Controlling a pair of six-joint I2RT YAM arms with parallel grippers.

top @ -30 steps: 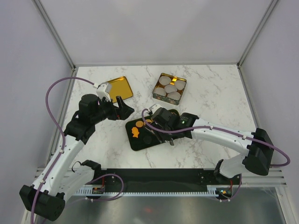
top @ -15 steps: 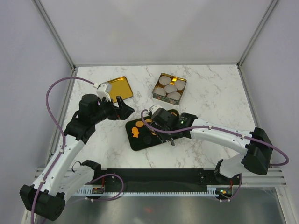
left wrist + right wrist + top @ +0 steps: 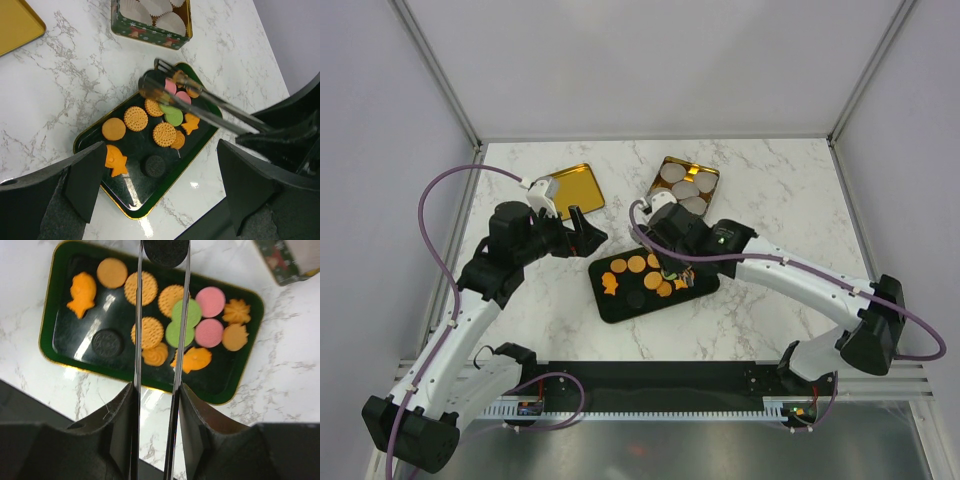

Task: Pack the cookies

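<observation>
The cookies lie on a dark green tray (image 3: 612, 308): orange rounds (image 3: 112, 272), an orange fish (image 3: 82, 291), green ones (image 3: 186, 313), pink ones (image 3: 210, 301) and a dark one (image 3: 107, 343). My right gripper (image 3: 156, 400) is shut on metal tongs (image 3: 138, 340). The tongs pinch a dark round cookie (image 3: 166, 251) above the tray's far side, as the left wrist view (image 3: 151, 86) also shows. My left gripper (image 3: 161, 145) is open and empty, hovering left of the tray (image 3: 125, 207).
A green square tin (image 3: 654, 203) with pale cup liners (image 3: 170, 22) stands behind the tray. Its gold lid (image 3: 570, 190) lies at the back left. Marble table edges lie to both sides.
My right gripper has lifted the tongs off the tray and moved back towards the tin, with a dark cookie in them. The left arm has not moved.
</observation>
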